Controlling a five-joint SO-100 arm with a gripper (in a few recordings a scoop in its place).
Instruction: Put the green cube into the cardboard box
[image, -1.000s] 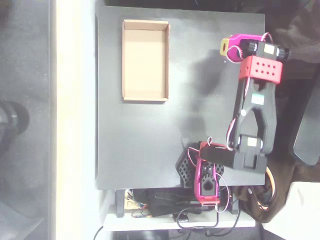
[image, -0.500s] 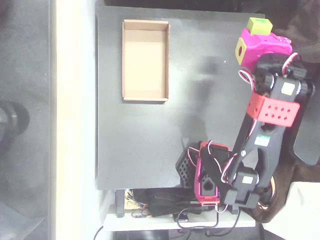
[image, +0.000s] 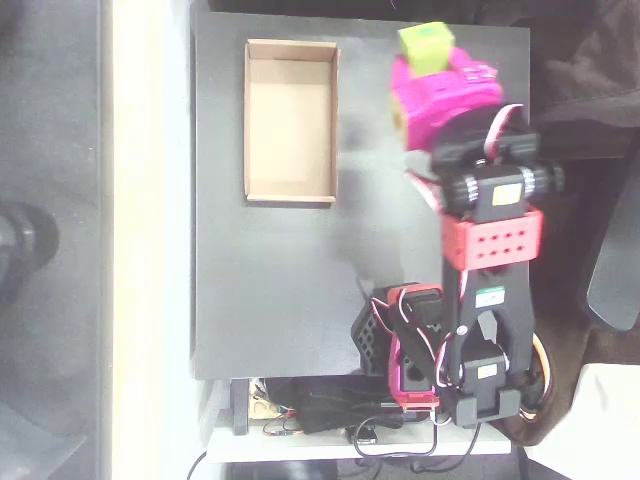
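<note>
Overhead view. Green cube (image: 425, 47): small, lime yellow-green, matte faces with a darker green mark on the top one, slightly blurred, edges soft. It sits at the tip of the magenta end effector (image: 432, 62), pinched there and carried over the dark surface (image: 280, 290), not resting on it. Finger detail is blurred, but the cube is held at the tip. Cube is to the right of the cardboard box (image: 291, 120), level with the box's top end, apart from it, not over its floor.

Cardboard box: shallow tan tray, low walls, pale brown floor, long axis running up-down in the picture, much longer than the cube. Nothing inside. It lies flat on the surface toward the upper left part of it.

Arm: magenta wrist housing right of the box, then black links and a red perforated bracket (image: 492, 240) lower right of the box. Base with magenta and black parts (image: 415, 350) well below the box, at the surface's lower edge.
</note>
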